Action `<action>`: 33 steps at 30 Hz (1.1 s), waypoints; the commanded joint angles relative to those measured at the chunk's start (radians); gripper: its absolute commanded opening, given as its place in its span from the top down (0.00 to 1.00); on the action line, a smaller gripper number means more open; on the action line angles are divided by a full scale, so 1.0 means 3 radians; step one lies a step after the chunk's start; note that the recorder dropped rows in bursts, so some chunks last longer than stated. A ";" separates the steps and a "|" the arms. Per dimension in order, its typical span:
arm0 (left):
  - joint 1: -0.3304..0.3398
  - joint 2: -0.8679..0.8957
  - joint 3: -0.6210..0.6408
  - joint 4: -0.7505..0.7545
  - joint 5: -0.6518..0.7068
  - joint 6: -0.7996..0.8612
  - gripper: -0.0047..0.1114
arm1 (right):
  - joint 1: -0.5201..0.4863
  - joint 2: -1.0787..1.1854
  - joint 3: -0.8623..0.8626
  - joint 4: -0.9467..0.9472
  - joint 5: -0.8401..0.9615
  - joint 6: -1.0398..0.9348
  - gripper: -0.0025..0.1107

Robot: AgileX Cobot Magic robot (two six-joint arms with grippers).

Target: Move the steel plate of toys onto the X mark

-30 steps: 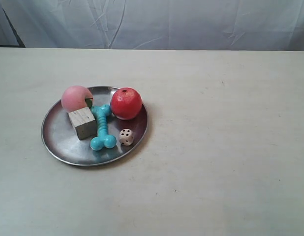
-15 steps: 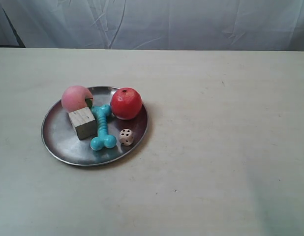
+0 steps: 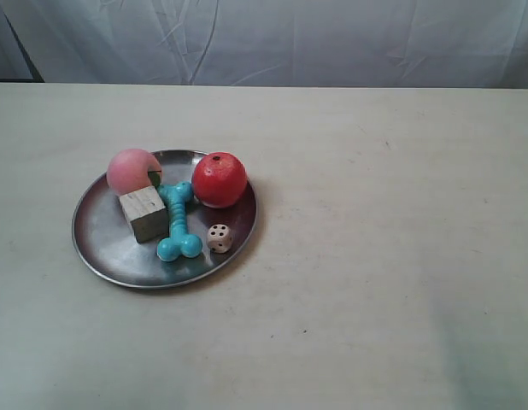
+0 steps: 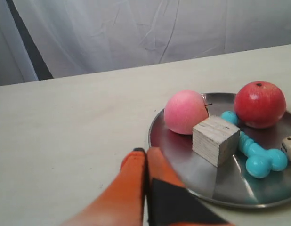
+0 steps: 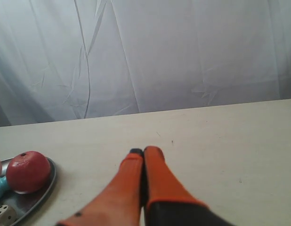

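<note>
The steel plate (image 3: 102, 231) lies on the left part of the table and holds a pink ball (image 3: 132, 169), a red apple-like ball (image 3: 220, 179), a teal bone (image 3: 177, 220), a pale wooden cube (image 3: 143, 213) and a white die (image 3: 219, 237). Neither gripper shows in the exterior view. In the left wrist view my left gripper (image 4: 145, 153) is shut and empty, just outside the plate's rim (image 4: 157, 127) near the pink ball (image 4: 184, 112). My right gripper (image 5: 144, 151) is shut and empty over bare table, away from the plate (image 5: 51, 176). A tiny dark speck (image 3: 304, 331) may be the X mark; its shape is unclear.
The pale table (image 3: 401, 239) stretches to the right of the plate. A creased white cloth backdrop (image 3: 290, 38) hangs behind the table's far edge. Another small dark speck (image 3: 386, 143) sits toward the back right.
</note>
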 commanded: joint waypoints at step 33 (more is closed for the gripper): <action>-0.0003 -0.0017 0.0240 0.1624 -0.0117 -0.2115 0.96 | -0.0021 -0.0023 0.0008 -0.0022 -0.0017 -0.0019 0.98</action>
